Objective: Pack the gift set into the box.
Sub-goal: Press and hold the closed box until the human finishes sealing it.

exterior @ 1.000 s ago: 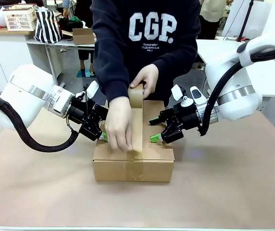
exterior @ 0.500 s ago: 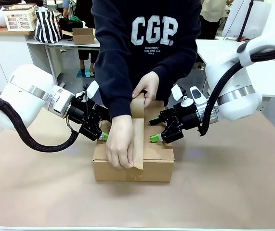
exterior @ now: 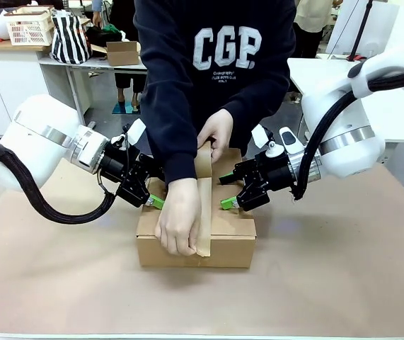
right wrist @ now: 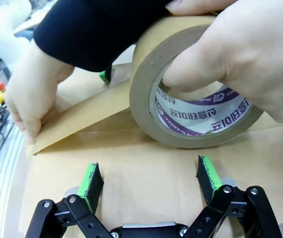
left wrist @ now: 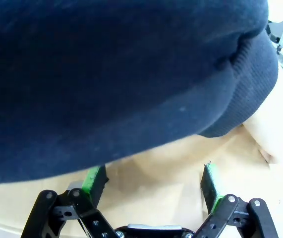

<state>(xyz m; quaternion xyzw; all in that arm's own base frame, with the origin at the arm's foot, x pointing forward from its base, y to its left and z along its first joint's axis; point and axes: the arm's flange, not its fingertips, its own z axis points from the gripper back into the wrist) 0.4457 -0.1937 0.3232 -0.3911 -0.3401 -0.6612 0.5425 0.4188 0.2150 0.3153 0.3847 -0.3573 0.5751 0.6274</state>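
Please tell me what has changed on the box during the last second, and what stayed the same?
The person's near hand pulled the tape strip toward the near edge of the box and over it; the far hand stays on the tape roll. Both grippers, left and right, stayed open on the flaps.

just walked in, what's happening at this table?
A person is taping the box shut. One hand presses the free end of a brown tape strip over the box's near edge, while the other hand holds the tape roll at the far side of the top. The left gripper and right gripper are both open, pads resting on or just above the closed flaps on either side of the tape, gripping nothing.
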